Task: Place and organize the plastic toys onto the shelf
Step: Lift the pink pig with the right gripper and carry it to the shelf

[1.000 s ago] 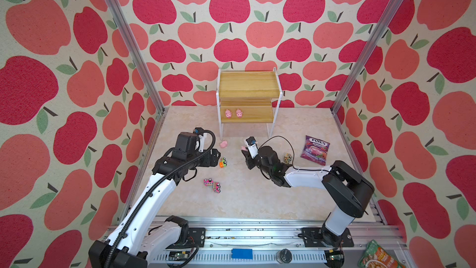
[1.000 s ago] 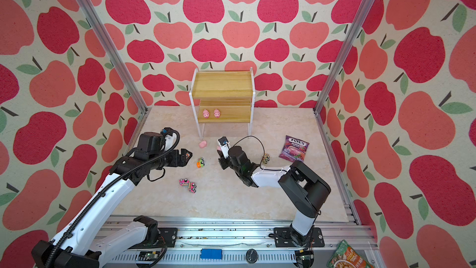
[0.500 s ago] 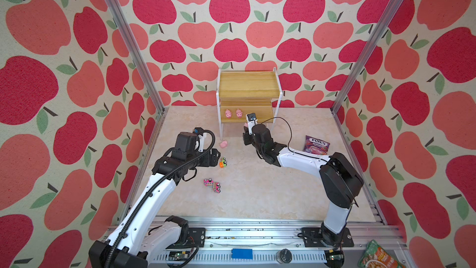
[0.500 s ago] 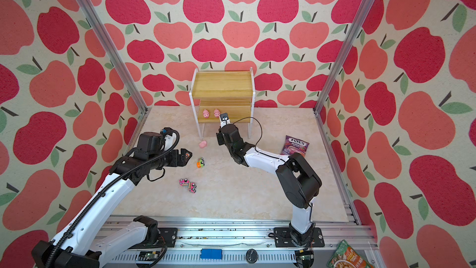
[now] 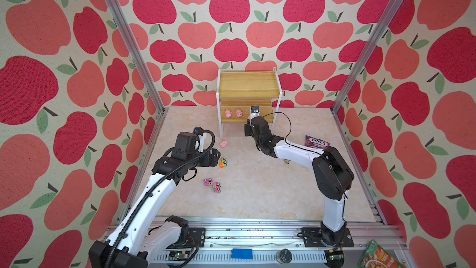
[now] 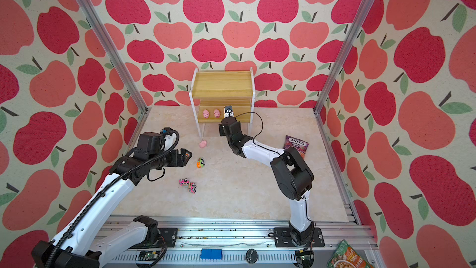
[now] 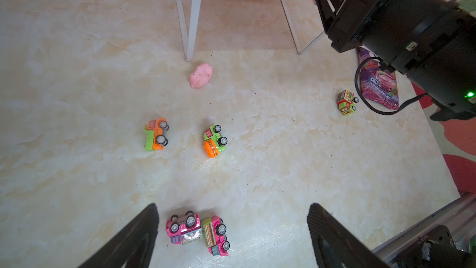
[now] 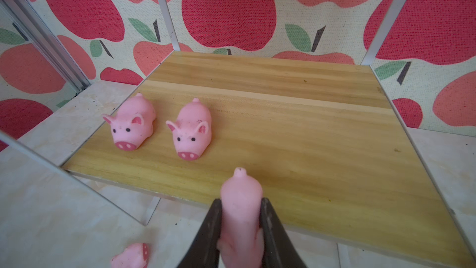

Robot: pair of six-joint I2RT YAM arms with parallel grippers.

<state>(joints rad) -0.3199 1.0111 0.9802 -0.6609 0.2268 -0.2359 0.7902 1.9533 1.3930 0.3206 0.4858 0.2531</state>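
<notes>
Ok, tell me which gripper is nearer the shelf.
Right. The right gripper, shut on a pig, is at the front edge of the shelf's lower board. The left gripper hangs open above the floor by the trucks, well away.

In both top views the right arm hides the working end of its right pincer. The pink pig clamped there runs off the wrist picture's edge, head unseen. A loose pig on the worktop is cropped too. The arm half-covers the candy bag.
</notes>
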